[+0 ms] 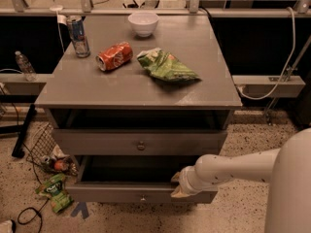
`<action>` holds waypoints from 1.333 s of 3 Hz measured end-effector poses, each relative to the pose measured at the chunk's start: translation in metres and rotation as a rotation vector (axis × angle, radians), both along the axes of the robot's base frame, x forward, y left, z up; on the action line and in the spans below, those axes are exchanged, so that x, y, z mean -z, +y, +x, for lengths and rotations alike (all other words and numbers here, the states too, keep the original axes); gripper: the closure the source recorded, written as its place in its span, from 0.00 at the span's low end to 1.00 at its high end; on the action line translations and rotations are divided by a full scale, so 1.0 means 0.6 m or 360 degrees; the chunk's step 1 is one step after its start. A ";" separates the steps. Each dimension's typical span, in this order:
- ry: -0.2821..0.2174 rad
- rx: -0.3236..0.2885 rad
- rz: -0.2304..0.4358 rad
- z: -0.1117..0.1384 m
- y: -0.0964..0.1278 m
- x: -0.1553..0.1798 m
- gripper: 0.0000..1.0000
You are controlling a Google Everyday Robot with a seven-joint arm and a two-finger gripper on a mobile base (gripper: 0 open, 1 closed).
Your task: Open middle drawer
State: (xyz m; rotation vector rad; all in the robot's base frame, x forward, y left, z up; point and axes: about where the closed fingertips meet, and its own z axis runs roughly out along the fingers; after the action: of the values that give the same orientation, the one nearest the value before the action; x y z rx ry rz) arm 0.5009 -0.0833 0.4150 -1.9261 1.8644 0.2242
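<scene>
The middle drawer (121, 194) is the narrow grey front with a tiny round knob (143, 197), below the taller-fronted top drawer (97, 142). It stands pulled out, and its dark inside (131, 169) shows. My gripper (176, 186) is at the top edge of this drawer's front, right of the knob, on the end of my white arm (233, 169) that reaches in from the right. The lowest drawer is hidden under the pulled-out one.
On the cabinet top (97, 89) are a white bowl (143, 23), a blue can (77, 36), a red can on its side (114, 56) and a green chip bag (165, 66). A wire basket (41, 144), litter (54, 191) and cables lie on the floor at left.
</scene>
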 end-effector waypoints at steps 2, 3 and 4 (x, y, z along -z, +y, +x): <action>0.0032 0.0040 0.0017 -0.057 -0.007 0.019 1.00; 0.0057 0.0069 0.0032 -0.096 -0.009 0.032 1.00; 0.0057 0.0069 0.0032 -0.097 -0.009 0.028 1.00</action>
State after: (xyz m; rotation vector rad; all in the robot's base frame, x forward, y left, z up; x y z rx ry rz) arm 0.4429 -0.0888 0.3981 -1.8779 1.9178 0.2645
